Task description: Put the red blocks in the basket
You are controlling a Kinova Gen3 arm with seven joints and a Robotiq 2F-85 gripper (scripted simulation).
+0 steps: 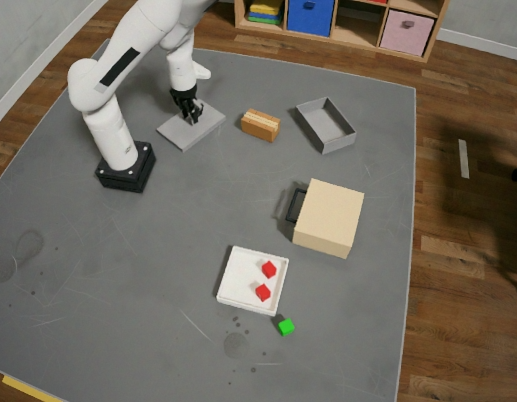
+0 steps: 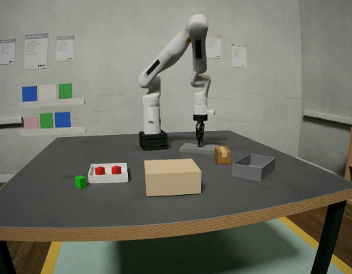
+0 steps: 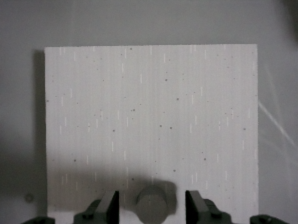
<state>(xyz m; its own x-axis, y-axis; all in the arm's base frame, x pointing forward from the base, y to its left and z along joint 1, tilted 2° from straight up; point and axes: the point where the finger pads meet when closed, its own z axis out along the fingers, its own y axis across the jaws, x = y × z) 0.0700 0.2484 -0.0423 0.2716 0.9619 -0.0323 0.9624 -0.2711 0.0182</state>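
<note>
My gripper is partly open and low over the grey lid, which lies flat on the table. The lid's round knob shows between the fingers, with a gap on each side. The open metal box shows no block inside. Two red blocks sit inside the white basket. The light wooden cabinet shows no drawer standing out behind its dark handle.
A green block lies on the table just outside the basket. A brown taped box stands between the lid and the metal box. The arm's black base is beside the lid.
</note>
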